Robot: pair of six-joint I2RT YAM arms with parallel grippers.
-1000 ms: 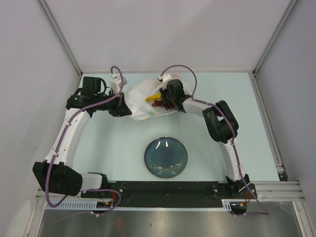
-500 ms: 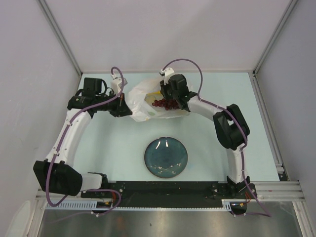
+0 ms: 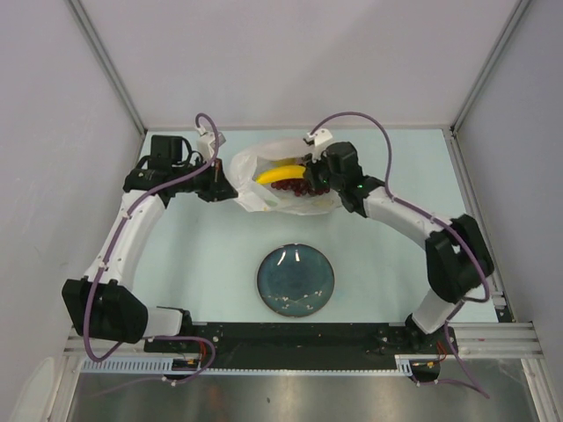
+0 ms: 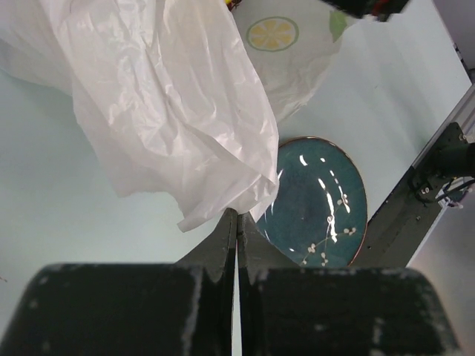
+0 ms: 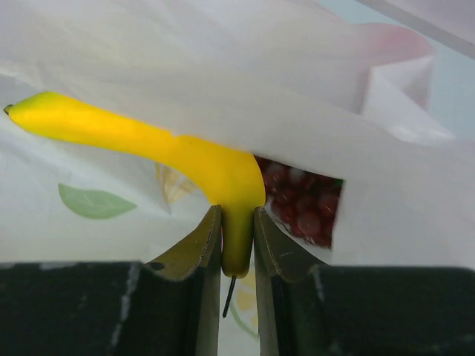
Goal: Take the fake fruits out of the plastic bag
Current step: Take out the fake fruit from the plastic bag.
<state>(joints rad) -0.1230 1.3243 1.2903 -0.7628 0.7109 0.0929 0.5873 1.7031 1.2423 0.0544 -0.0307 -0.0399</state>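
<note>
Plastic bag across grape bunch

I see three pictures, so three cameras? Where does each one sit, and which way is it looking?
Top: fixed above and behind, looking down at the table; both arms show, with bag, banana and plate.
Left wrist: rides that wrist, looking along the left pincer, shut on the bag's edge, with the plate beyond.
Right wrist: looks along the right pincer, shut on the banana inside the bag, grapes beside it.
Shared: top and left wrist both see the plate.
</note>
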